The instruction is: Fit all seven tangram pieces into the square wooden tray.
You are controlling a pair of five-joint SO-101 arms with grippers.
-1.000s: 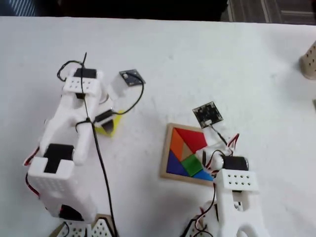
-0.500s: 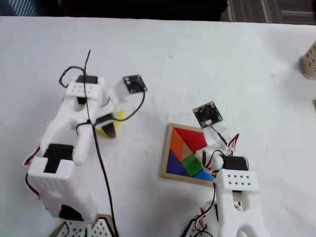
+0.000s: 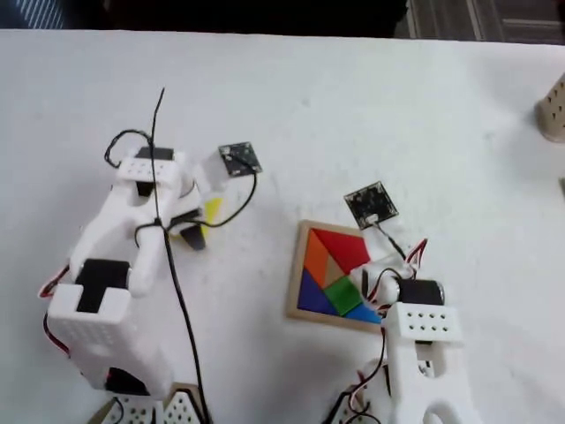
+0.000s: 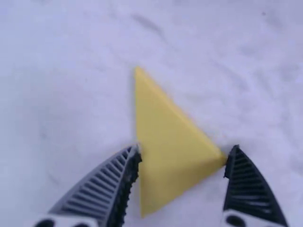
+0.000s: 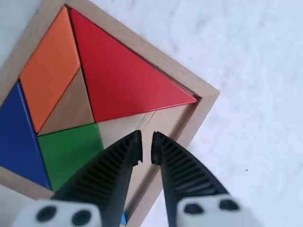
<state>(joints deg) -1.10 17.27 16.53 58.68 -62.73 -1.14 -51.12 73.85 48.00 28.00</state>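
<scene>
Six coloured pieces show in the wooden tray (image 3: 295, 278), which sits on the white table (image 3: 397, 115) just beside the right arm (image 3: 424, 322). A large red triangle (image 5: 123, 75) lies along one rim with an orange piece (image 5: 49, 71) touching it. With them are a blue triangle (image 5: 16, 137), a green piece (image 5: 71, 151) and a light-blue piece (image 3: 362, 312) at the tray's near edge, partly under the arm.

We see a brown piece and a patch of bare wood among them: a small triangle between the orange and the green, and a gap beside the red triangle. The right claw (image 5: 147, 142) hangs over that gap, its fingers pressed almost together, a thin slit between the tips and nothing in them.

The yellow triangle (image 4: 165, 142) lies outside the tray, well apart from it on the table's left part, beneath the left arm (image 3: 115, 256). The left claw (image 4: 183, 153) is spread wide across it, one tip touching each side, pinching the piece across its width. In the high view we make out a sliver of yellow beside that arm's dark finger.

A black cable (image 3: 177, 283) runs down the left arm. A pale perforated object (image 3: 553, 110) stands at the table's far right edge.
</scene>
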